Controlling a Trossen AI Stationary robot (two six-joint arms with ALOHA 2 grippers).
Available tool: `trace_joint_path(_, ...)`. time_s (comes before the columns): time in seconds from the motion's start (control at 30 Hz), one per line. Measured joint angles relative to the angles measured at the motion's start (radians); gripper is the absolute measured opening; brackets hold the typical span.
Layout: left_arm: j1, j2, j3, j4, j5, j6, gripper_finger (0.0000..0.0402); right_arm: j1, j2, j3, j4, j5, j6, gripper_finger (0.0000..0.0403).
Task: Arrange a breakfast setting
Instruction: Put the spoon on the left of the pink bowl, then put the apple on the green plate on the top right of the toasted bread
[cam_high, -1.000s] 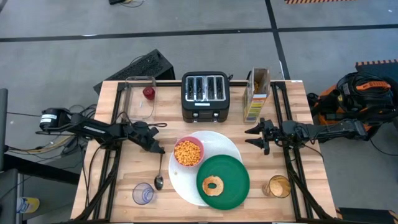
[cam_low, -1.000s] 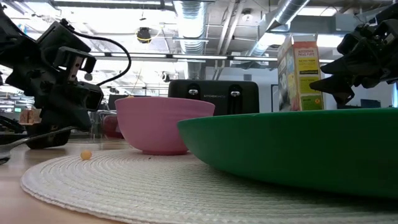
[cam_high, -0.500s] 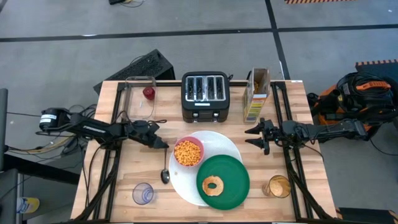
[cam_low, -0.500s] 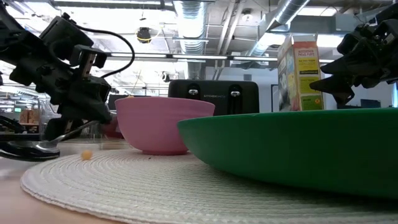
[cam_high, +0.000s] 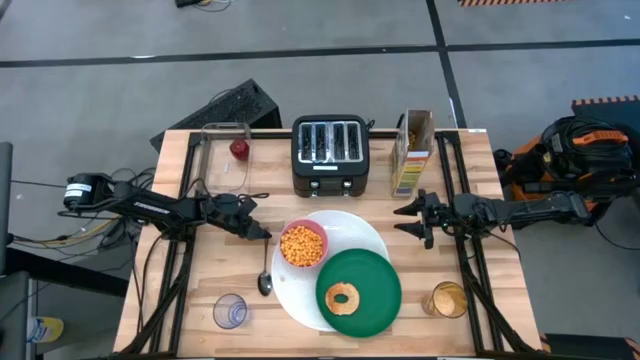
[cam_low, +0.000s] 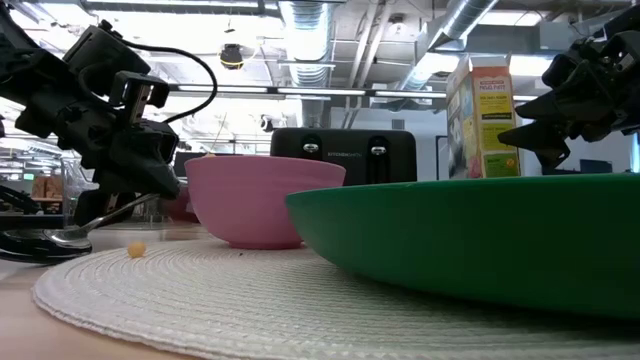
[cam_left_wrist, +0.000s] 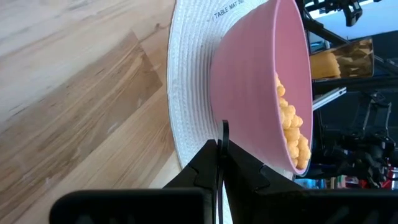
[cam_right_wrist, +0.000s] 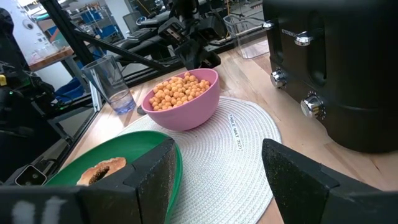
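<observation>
My left gripper is shut on the metal spoon, just left of the pink bowl of orange cereal. The bowl stands on the big white round place mat. The smaller green plate sits on the white place mat's near right part and carries the ring bagel. The small red fruit lies in the clear container at the far left. My right gripper is open and empty, right of the white place mat. My left gripper pinches the spoon's handle near its free end between its two shut fingers, and the thin tip sticks out past them. The fingers come slanting down from the table's left. The spoon is tilted, handle end raised, its bowl resting on the table.
The black toaster and a cereal box stand at the far edge. An empty glass stands near left, and a glass of orange drink near right. One loose piece of cereal lies on the white place mat, near its left edge.
My left gripper has gone a little toward the table's right edge and up, still shut on the spoon. The handle end has been lifted and the spoon now tilts. Its bowl has stayed on the table and slid toward the white place mat.
</observation>
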Motion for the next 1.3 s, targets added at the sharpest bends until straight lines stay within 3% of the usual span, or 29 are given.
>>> trace_joint_path(0.5,0.000,0.001,0.000,-0.007,-0.001,-0.003,0.0006,0.000,0.000,0.000,0.000,0.000,0.000,0.0260)
trace_joint_path(0.87,0.000,0.002,-0.001,-0.015,-0.019,0.016,0.0077,0.000,0.000,0.000,0.000,0.000,0.000,0.0260)
trace_joint_path(1.3,0.000,0.002,-0.001,-0.039,-0.077,0.036,0.0066,0.000,0.000,0.000,0.000,0.000,0.000,0.0260)
